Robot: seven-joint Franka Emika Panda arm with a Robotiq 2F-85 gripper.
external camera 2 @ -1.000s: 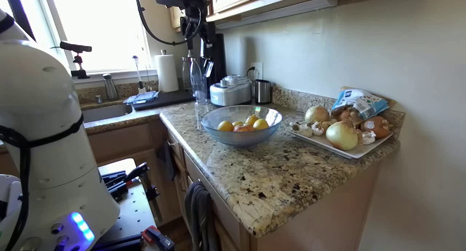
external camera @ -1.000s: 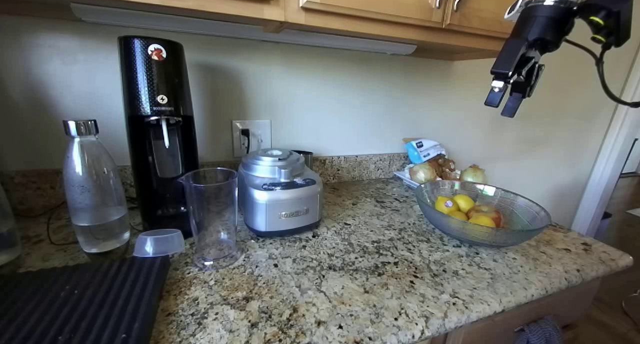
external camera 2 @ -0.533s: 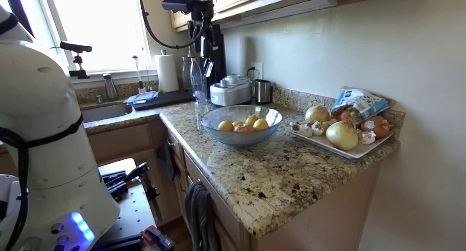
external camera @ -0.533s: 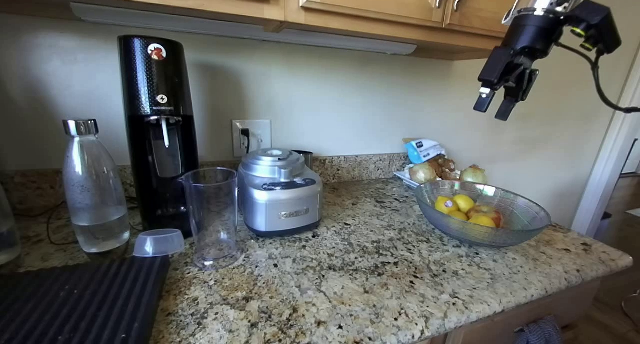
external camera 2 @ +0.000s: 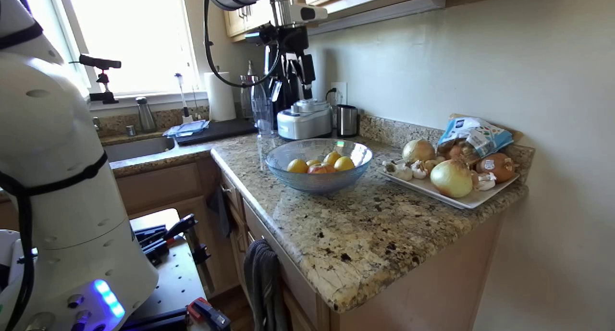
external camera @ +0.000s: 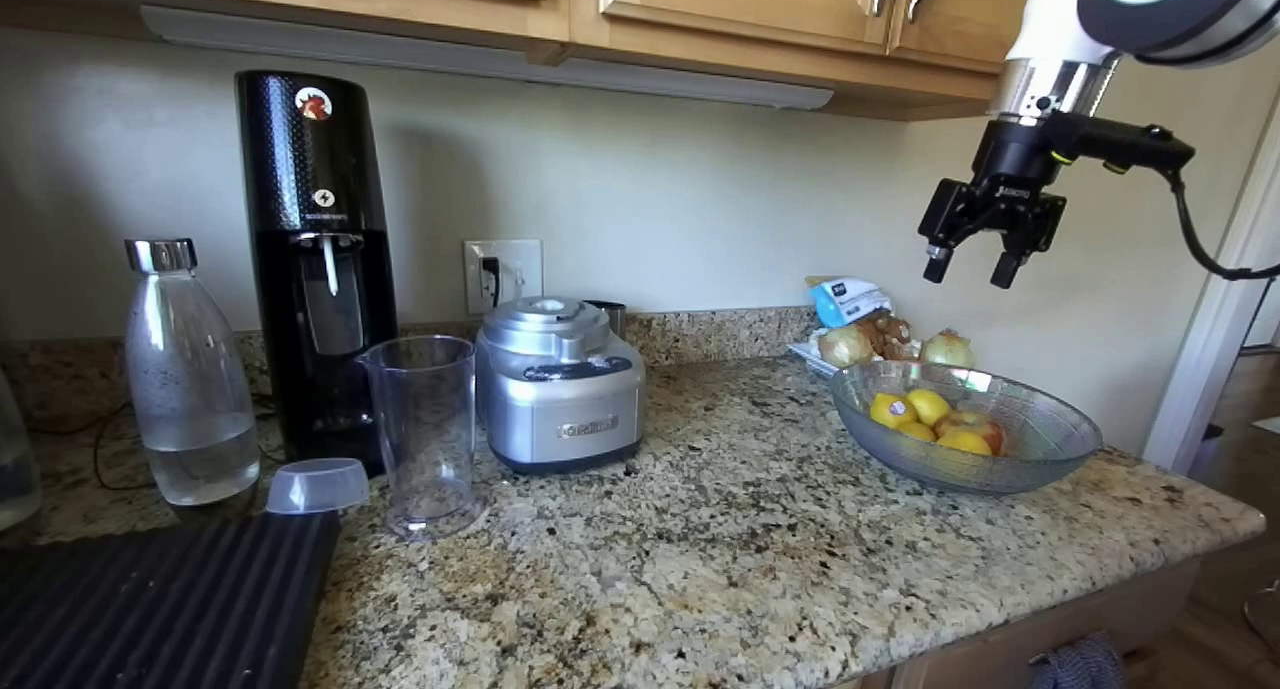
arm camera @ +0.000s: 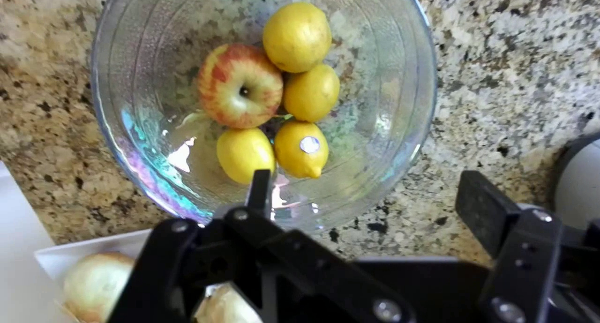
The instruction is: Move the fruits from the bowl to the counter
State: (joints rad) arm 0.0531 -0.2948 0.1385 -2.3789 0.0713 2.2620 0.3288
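A black gripper (external camera: 971, 268) hangs in the air, higher than a wide clear glass bowl (external camera: 1050, 439), its jaws spread wide apart. Inside the bowl, four yellow lemons (arm camera: 311, 93) cluster beside one red-and-yellow apple (arm camera: 240, 86). The bowl stands on a speckled granite counter (external camera: 740, 549), with a white tray (external camera 2: 475, 200) of onions (external camera 2: 451, 178) and garlic (external camera 2: 402, 171) near it and a silver food processor (external camera: 570, 409) farther off.

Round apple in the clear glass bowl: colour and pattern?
Round apple: red streaks and patches over pale yellow-green; shows best in the wrist view.
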